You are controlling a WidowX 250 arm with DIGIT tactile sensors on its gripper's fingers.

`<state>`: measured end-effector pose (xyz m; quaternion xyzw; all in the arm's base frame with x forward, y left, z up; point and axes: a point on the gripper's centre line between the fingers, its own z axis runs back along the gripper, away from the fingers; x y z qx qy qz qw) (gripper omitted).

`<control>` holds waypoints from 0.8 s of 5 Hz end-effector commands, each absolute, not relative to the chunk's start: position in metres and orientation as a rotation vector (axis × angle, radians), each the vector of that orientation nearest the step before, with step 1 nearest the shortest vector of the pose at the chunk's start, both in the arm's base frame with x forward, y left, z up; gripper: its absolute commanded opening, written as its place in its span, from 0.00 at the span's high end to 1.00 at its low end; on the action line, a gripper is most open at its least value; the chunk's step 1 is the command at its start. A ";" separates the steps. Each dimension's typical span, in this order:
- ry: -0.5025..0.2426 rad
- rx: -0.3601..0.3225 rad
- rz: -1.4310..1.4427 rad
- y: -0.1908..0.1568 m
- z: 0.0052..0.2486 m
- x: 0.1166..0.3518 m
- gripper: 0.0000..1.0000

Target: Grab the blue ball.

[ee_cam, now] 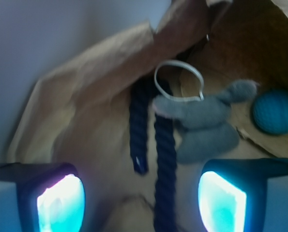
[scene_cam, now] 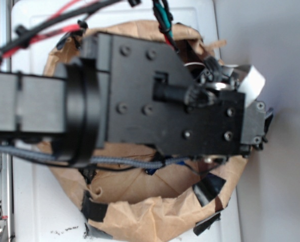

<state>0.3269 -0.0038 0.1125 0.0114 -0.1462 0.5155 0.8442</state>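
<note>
- Small teal-blue ribbed ball (ee_cam: 276,111): ungrasped, lying in brown paper bag (ee_cam: 85,111), right of grey plush toy (ee_cam: 206,123).
- Gripper (ee_cam: 141,200): spread wide, empty, above navy rope (ee_cam: 164,164).
- Remaining: shift right, descend, close.

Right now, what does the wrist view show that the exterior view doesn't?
Only the wrist view shows the bag's contents: the blue ball at far right, the grey plush toy beside it with a pale loop, and the dark navy rope. It also shows the hand open, holding nothing. Only the exterior view shows the black arm covering the opening, its cables, and black tape on the rim. Both show the brown paper bag.
</note>
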 end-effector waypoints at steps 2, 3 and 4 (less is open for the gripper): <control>-0.271 0.008 1.021 0.051 0.145 0.260 0.00; -0.260 0.135 1.112 0.051 0.131 0.261 0.00; -0.260 0.135 1.112 0.051 0.131 0.261 0.00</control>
